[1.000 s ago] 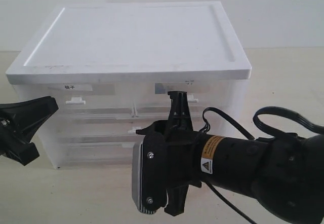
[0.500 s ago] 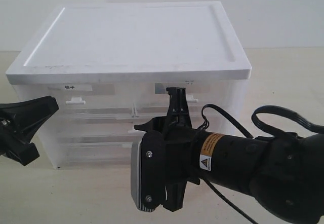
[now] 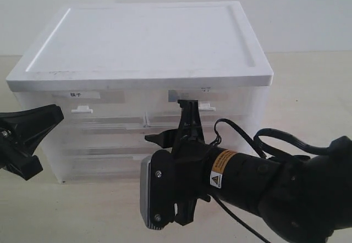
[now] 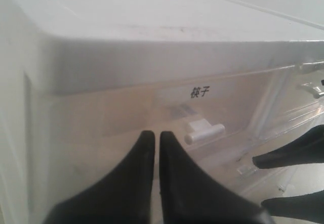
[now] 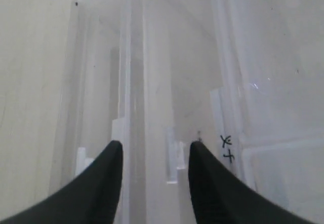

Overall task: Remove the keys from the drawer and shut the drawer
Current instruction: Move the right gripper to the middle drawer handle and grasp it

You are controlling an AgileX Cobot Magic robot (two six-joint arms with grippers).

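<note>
A pale bench [image 3: 308, 89] carries the white cabinet [image 3: 143, 34]. The right claw [image 5: 155, 148] gapes empty at its front; the left claw [image 4: 153, 138] sits pinched together, holding nothing.

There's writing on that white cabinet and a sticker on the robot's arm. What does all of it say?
"筷子": on the label strip of the upper left drawer of the cabinet.
Upper right drawer, small label: two handwritten characters, too blurred to read with confidence.
Orange sticker on the right arm: a warning triangle sign; its print is too small to read.
</note>
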